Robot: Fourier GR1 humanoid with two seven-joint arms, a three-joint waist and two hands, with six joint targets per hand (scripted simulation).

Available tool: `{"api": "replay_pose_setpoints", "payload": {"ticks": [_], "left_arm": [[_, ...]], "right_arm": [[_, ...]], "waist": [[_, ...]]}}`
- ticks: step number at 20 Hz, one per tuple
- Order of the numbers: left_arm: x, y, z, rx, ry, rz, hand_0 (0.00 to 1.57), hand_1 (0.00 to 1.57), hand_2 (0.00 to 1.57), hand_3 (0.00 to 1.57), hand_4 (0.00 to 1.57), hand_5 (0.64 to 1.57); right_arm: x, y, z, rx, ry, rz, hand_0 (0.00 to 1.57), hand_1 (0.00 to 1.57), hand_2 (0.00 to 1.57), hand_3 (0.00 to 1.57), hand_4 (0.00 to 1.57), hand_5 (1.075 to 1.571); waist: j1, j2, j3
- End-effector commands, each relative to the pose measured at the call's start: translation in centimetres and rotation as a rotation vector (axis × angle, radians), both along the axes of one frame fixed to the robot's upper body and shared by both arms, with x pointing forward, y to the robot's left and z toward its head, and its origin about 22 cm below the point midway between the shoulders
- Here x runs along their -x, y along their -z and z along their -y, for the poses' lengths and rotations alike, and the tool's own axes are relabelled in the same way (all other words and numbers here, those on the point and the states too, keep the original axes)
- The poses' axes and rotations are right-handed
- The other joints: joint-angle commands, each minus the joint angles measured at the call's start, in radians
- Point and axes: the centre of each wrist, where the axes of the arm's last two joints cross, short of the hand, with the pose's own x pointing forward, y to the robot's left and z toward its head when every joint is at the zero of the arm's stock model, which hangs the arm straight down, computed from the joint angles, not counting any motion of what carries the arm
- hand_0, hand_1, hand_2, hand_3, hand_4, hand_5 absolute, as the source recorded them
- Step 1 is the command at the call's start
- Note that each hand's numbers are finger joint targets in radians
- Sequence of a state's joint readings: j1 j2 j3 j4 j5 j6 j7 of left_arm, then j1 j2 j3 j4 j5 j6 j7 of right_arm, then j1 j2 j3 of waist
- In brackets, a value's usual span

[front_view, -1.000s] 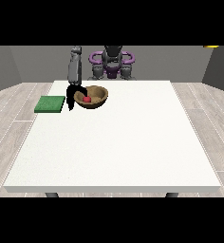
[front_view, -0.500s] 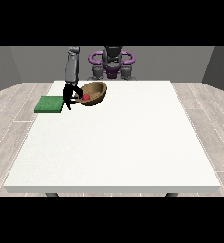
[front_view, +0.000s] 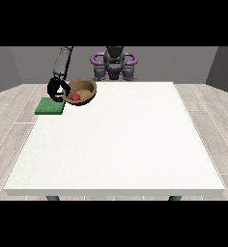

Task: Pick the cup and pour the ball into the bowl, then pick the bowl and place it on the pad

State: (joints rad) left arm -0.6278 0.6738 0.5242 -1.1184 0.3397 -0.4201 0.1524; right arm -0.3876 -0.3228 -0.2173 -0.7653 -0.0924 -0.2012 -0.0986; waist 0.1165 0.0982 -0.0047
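A brown wooden bowl (front_view: 84,88) hangs tilted above the table's far left part, its opening turned towards the camera, with a red ball (front_view: 76,96) inside it. The hand at the view's left (front_view: 54,88) is curled on the bowl's left rim. Just below and left of the bowl lies the green pad (front_view: 49,106), flat on the table's left edge. No cup shows. The other hand does not show.
The white table (front_view: 121,144) spreads wide towards the camera. The robot's torso (front_view: 114,62) with purple shoulders stands behind the far edge. Grey wooden floor surrounds the table.
The hand has carried the bowl leftwards and upwards, towards the green pad, and the bowl is still tilted. The red ball stays inside.
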Motion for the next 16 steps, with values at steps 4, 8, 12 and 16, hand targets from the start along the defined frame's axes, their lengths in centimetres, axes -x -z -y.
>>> {"api": "replay_pose_setpoints", "payload": {"ticks": [4,8,12,16], "left_arm": [[2.3,2.1,-4.2,-0.020,-0.084,-0.057,0.00,0.00,0.00,0.00,1.20,1.540],[2.0,3.3,-3.2,-0.010,-0.106,-0.060,0.00,0.00,0.00,0.00,1.20,1.545],[2.9,1.8,-5.1,0.003,-0.096,0.003,0.00,0.00,0.00,0.00,1.20,1.542],[3.3,2.6,-5.1,-0.007,-0.079,0.013,0.00,0.00,0.00,0.00,1.21,1.551]], "right_arm": [[-2.2,-8.1,5.4,0.149,-0.013,-0.129,1.57,1.57,1.57,0.72,1.05,1.563],[-2.4,-10.6,7.5,0.090,0.003,-0.109,1.57,1.57,1.57,0.67,1.08,1.566],[-1.2,-9.8,9.3,0.088,-0.023,-0.070,1.57,1.57,1.57,0.53,1.10,1.564],[-0.2,-12.8,13.3,0.080,0.031,-0.041,1.57,1.57,1.57,0.53,1.10,1.564]], "waist": [[-0.087,-0.040,0.0030],[-0.107,-0.058,0.0044],[-0.109,0.016,0.0049],[-0.076,0.036,0.0052]]}}
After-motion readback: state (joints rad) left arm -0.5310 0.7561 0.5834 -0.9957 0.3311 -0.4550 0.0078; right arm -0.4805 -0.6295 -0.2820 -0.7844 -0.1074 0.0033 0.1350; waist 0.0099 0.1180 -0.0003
